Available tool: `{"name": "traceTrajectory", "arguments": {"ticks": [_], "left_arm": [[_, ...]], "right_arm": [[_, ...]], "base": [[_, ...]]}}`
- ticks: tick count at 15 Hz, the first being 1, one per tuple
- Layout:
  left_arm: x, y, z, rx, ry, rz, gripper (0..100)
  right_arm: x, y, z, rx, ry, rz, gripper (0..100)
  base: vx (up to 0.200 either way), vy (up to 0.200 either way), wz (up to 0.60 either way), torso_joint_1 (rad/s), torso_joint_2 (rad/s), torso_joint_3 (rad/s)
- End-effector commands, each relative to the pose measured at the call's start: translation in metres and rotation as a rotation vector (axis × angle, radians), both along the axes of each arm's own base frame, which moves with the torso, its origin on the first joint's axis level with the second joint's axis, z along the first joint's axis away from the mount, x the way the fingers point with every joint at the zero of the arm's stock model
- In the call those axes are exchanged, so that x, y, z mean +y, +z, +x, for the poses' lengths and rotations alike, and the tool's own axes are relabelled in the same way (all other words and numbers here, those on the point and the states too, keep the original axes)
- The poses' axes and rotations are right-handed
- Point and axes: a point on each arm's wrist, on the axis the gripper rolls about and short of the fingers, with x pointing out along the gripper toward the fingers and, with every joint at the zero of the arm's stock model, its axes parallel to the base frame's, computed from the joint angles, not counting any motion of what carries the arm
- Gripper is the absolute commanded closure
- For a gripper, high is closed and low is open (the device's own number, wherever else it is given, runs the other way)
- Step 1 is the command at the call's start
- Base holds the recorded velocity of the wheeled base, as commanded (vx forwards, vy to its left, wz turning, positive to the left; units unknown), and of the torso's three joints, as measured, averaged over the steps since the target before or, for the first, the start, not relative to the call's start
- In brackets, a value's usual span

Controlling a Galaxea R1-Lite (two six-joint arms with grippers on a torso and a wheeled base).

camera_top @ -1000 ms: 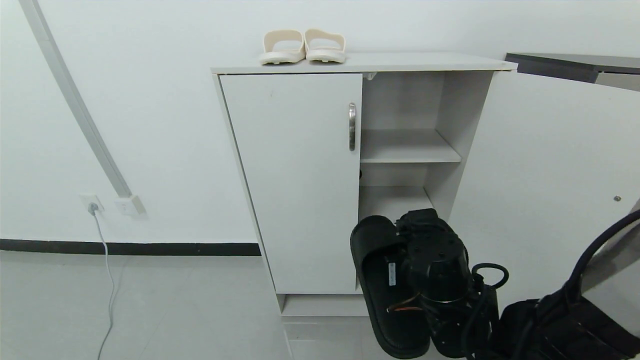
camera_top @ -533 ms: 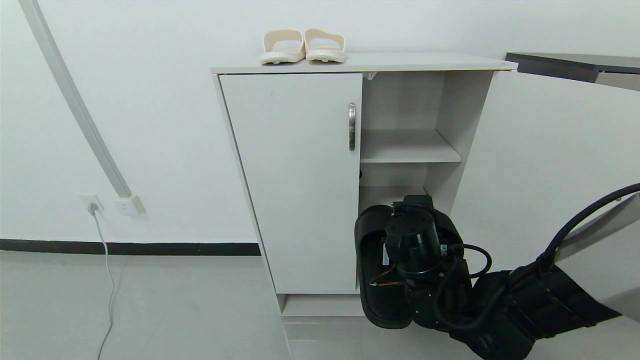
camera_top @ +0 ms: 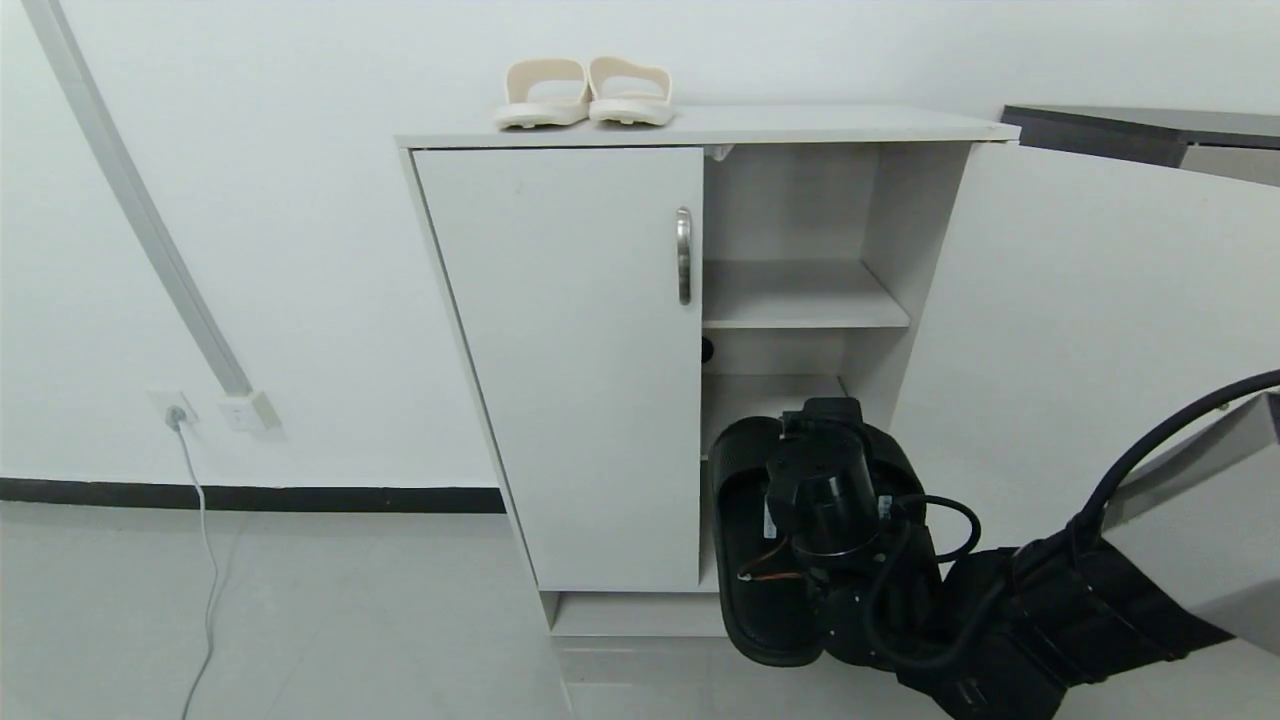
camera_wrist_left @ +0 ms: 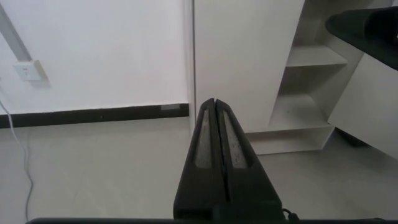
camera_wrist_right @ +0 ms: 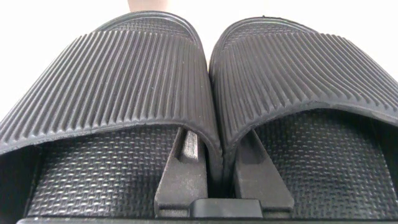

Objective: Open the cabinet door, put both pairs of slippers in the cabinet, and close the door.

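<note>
Black ribbed rubber slippers (camera_top: 745,560), clamped by the right gripper (camera_wrist_right: 217,163), are held at the white cabinet's (camera_top: 560,350) lower shelf (camera_top: 760,395); cream slippers (camera_top: 585,92) on its top are unplaced, door (camera_top: 1050,350) unclosed; left gripper (camera_wrist_left: 214,149) closed on nothing

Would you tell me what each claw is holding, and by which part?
The right claw pinches the black slippers together by their adjoining strap edges, from inside. The left claw is shut on nothing.
</note>
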Motion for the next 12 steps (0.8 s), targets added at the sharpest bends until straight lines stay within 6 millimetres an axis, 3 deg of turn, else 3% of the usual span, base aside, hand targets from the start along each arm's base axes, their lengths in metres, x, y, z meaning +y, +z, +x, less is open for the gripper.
{"name": "traceTrajectory", "arguments": {"ticks": [1, 2, 12], "left_arm": [[0.000, 0.000, 0.000, 0.002, -0.001, 0.000, 100], [0.000, 0.000, 0.000, 0.002, -0.001, 0.000, 100], [0.000, 0.000, 0.000, 0.002, -0.001, -0.002, 100]], "right_arm": [[-0.001, 0.000, 0.000, 0.001, -0.001, -0.002, 100], [-0.002, -0.002, 0.001, 0.006, -0.004, -0.006, 100], [0.006, -0.038, 0.019, 0.033, 0.037, 0.001, 100]], "base": [[0.000, -0.200, 0.00, 0.007, 0.00, 0.007], [0.000, -0.200, 0.00, 0.002, 0.01, -0.002], [0.000, 0.000, 0.00, 0.000, 0.00, 0.000]]}}
